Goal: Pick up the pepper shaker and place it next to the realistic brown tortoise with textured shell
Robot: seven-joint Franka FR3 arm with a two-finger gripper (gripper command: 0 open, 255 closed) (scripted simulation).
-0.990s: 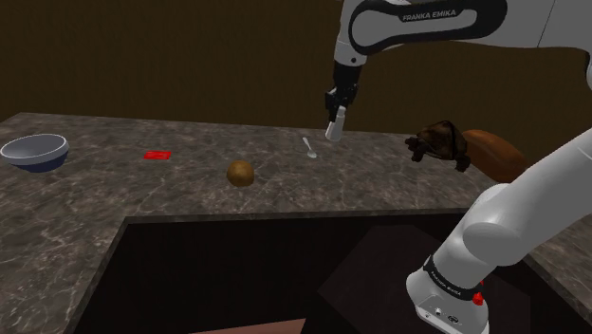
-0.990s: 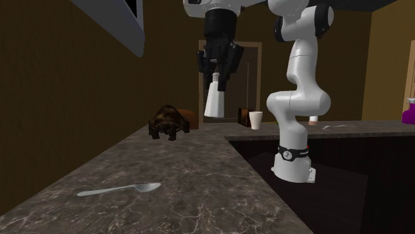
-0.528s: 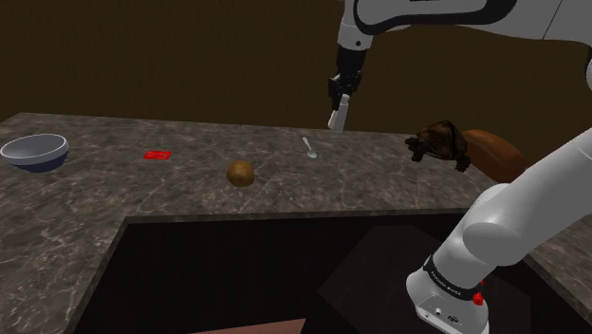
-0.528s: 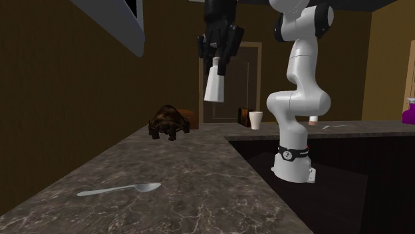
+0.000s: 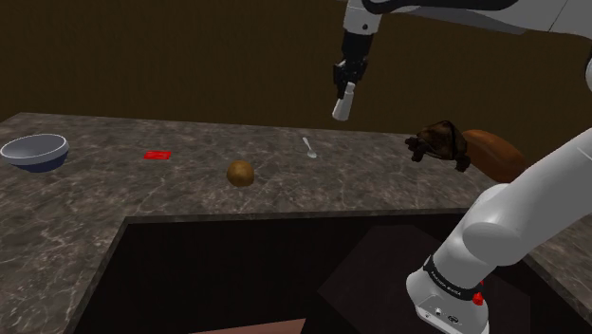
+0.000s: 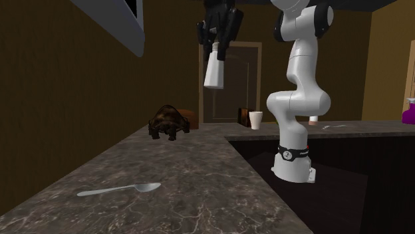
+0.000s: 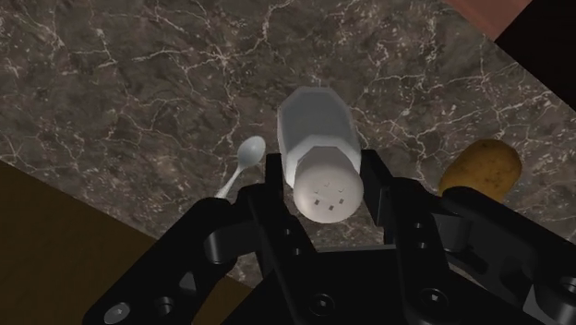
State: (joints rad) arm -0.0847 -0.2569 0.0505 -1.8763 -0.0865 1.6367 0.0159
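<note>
My gripper is shut on the white pepper shaker, which hangs high above the dark marble counter. In the second exterior view the gripper grips the shaker by its upper end. The wrist view shows the shaker clasped between the two black fingers, its holed cap facing the camera. The brown tortoise stands on the counter toward the shoulder view's right, below and to the right of the shaker. It is also in the second exterior view as the tortoise, left of and below the shaker.
A spoon lies on the counter below the gripper, with a brown potato nearer the front. A grey bowl and a small red item sit at the left. A brown object lies behind the tortoise. A dark recess opens before the counter.
The gripper has risen with the shaker and drifted slightly toward the shoulder view's right. Nothing else has moved.
</note>
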